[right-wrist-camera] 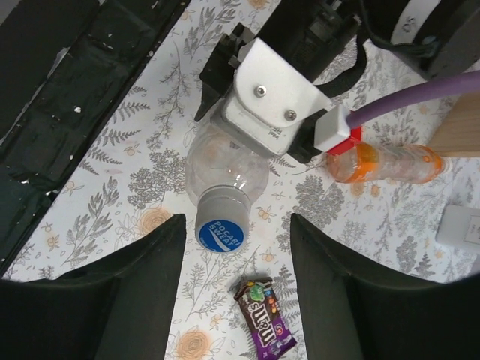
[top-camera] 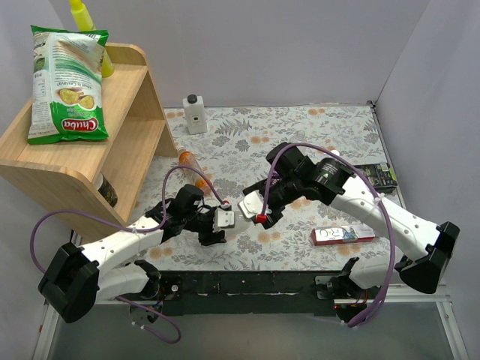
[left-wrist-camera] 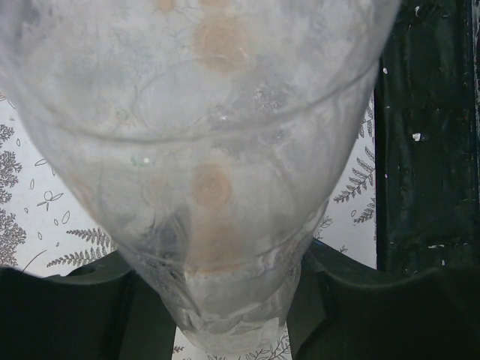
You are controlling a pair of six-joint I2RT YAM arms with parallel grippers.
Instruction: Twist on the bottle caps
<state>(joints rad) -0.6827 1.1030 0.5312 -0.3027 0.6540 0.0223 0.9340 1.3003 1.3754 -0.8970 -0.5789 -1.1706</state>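
A clear bottle (right-wrist-camera: 225, 161) lies in my left gripper (left-wrist-camera: 232, 300), which is shut on its body; the bottle (left-wrist-camera: 210, 135) fills the left wrist view. A blue-topped cap (right-wrist-camera: 223, 231) marked Pocari Sweat sits on its neck, pointing at my right gripper (right-wrist-camera: 236, 225). The right gripper is open and empty, with one finger on each side of the cap and not touching it. In the top view the left gripper (top-camera: 223, 221) and the right gripper (top-camera: 251, 206) meet over the mat's middle. An orange bottle (right-wrist-camera: 382, 163) lies on its side behind them, also in the top view (top-camera: 191, 161).
An M&M's packet (right-wrist-camera: 264, 315) lies on the mat under the right gripper. A wooden shelf (top-camera: 120, 127) with a chips bag (top-camera: 67, 82) stands at the left. A white square bottle (top-camera: 194, 114) stands at the back. A flat box (top-camera: 343, 235) and a dark packet (top-camera: 375, 175) lie at the right.
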